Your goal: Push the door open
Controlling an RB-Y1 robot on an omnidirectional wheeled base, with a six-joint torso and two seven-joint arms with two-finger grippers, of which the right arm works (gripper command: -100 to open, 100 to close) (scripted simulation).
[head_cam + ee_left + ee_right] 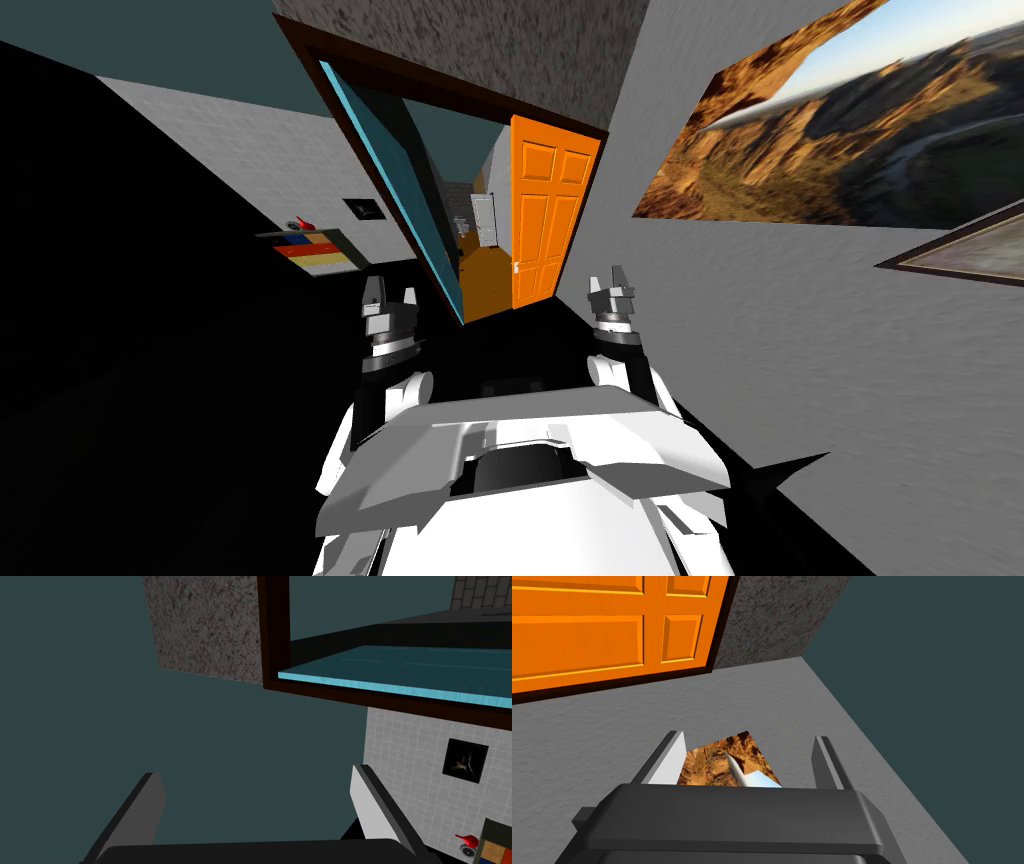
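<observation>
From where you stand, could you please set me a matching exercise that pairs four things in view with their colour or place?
Things:
1. nearer door
2. farther door
3. landscape picture
4. small dark picture

Descriptions:
A. on the white tiled wall, to my left
B. orange
C. blue, standing open
D. on the grey wall, to my right

Pairs: 1-C; 2-B; 3-D; 4-A
</observation>
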